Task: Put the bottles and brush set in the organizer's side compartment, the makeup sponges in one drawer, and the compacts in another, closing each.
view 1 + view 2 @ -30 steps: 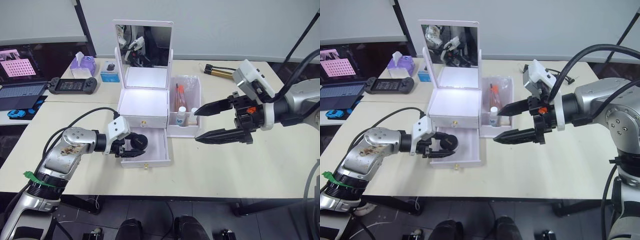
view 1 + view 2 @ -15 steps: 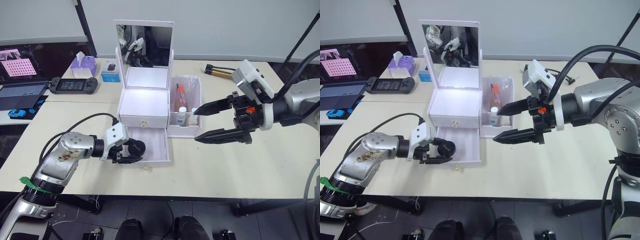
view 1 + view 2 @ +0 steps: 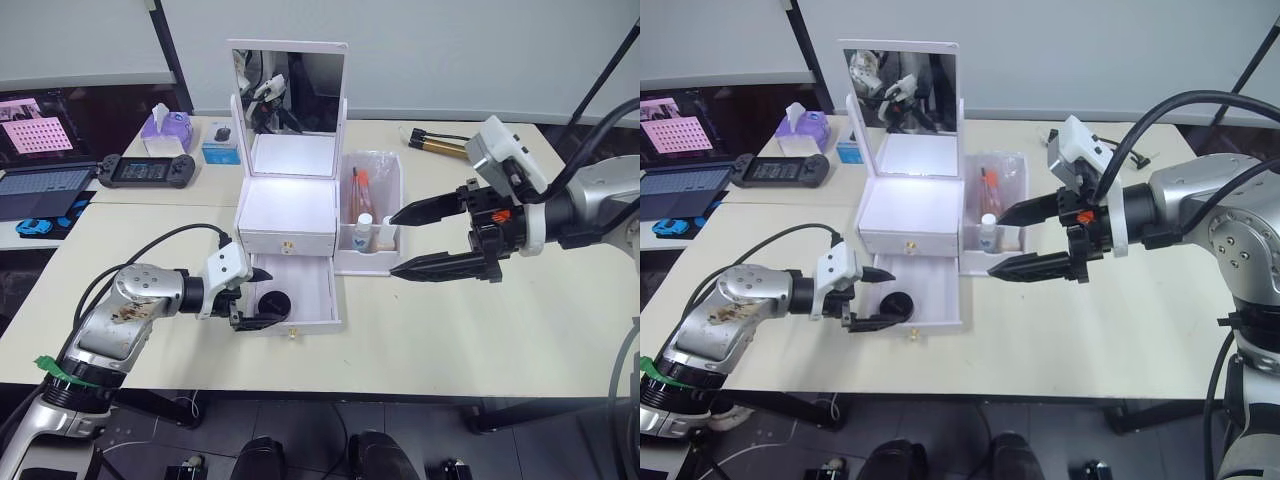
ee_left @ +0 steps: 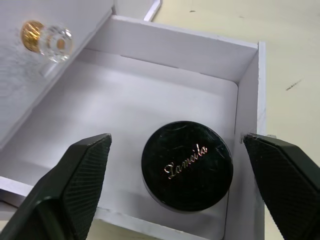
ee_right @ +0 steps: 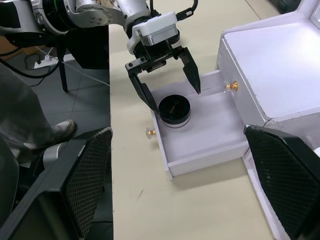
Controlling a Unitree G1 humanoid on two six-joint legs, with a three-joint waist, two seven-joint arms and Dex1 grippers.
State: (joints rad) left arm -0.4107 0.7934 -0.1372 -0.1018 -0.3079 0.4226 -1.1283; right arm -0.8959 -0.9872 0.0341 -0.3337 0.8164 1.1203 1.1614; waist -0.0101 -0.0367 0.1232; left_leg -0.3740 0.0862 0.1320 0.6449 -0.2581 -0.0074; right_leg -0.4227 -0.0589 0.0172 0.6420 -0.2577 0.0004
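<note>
The left tool stands open around the black round compact, which rests free between its fingers in the organizer's pulled-out lower drawer, while the right tool hovers open above the surface, just beside the side compartment holding the bottles.

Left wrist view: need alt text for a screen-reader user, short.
A round black compact with gold script on its lid lies in the front corner of the open white lower drawer, released between the left gripper's two wide-open black fingers. The gold knob of the closed upper drawer sits above, and the beige tabletop surrounds the drawer.
</note>
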